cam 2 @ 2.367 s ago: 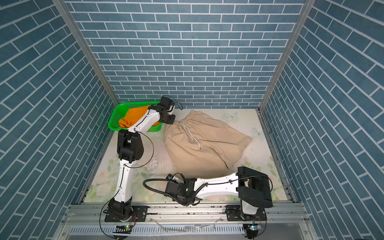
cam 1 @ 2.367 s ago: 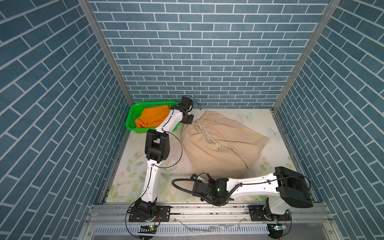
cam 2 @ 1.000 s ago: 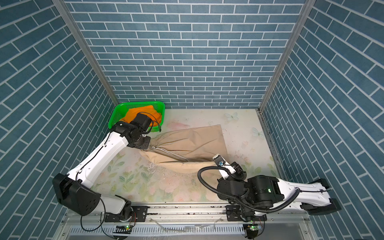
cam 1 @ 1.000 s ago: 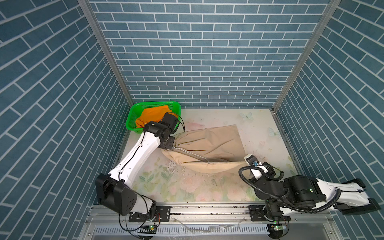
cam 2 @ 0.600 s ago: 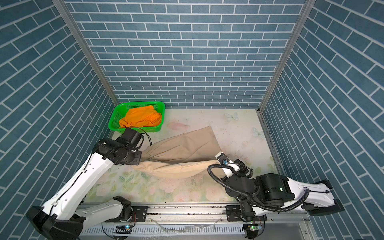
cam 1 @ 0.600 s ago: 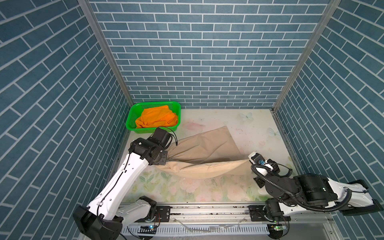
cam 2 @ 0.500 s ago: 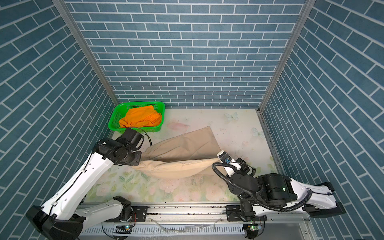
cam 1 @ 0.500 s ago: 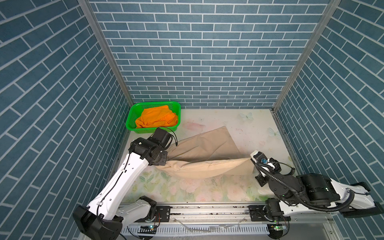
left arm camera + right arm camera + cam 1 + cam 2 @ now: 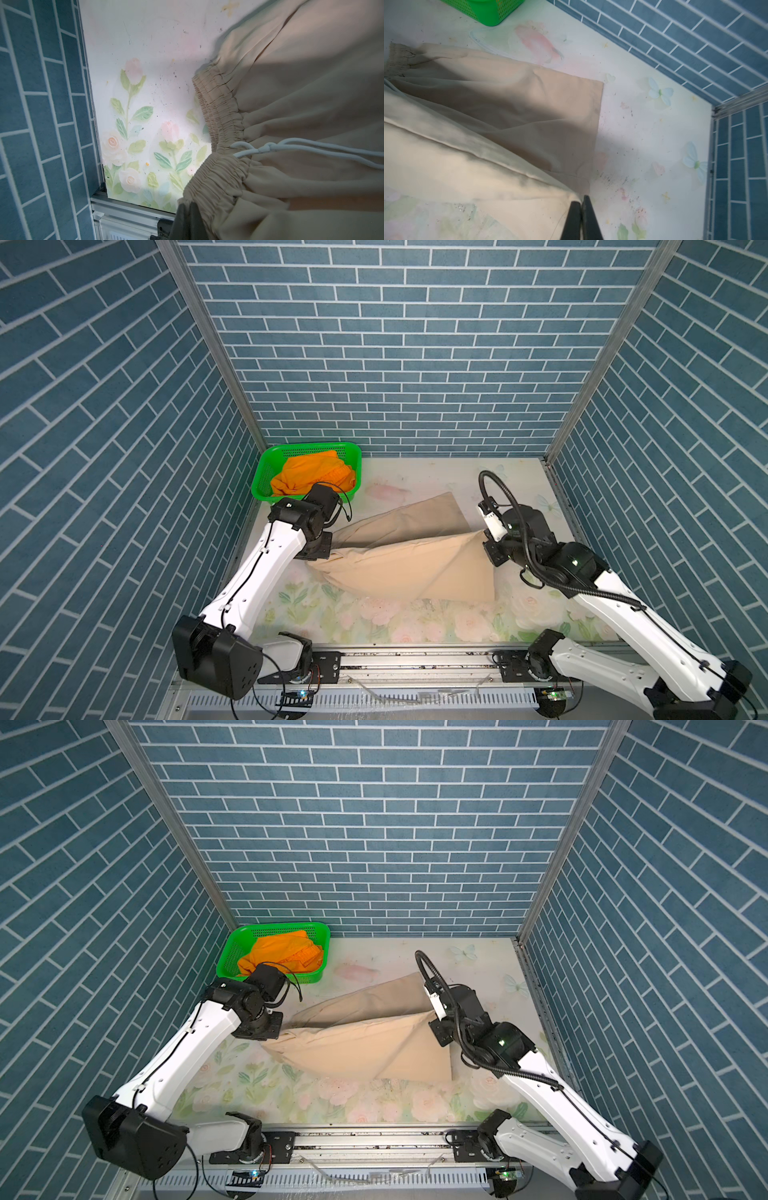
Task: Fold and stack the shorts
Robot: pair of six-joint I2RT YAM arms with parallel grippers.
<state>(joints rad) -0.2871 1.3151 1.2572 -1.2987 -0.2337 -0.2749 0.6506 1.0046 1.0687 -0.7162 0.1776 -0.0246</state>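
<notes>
Waistband (image 9: 220,180) of the beige shorts (image 9: 399,568) was clamped in the closed left gripper (image 9: 188,217), and a hem corner of one leg was pinched in the closed right gripper (image 9: 581,209). The garment hung stretched between the two, its lower edge resting on the floral table (image 9: 374,624) and the other leg lying flat behind. The orange shorts (image 9: 313,479) lay crumpled in the green basket (image 9: 262,472) at the far-left corner.

White shells and black joints cover the left arm (image 9: 266,568) and right arm (image 9: 619,616), each trailing thin black cables (image 9: 481,483).
</notes>
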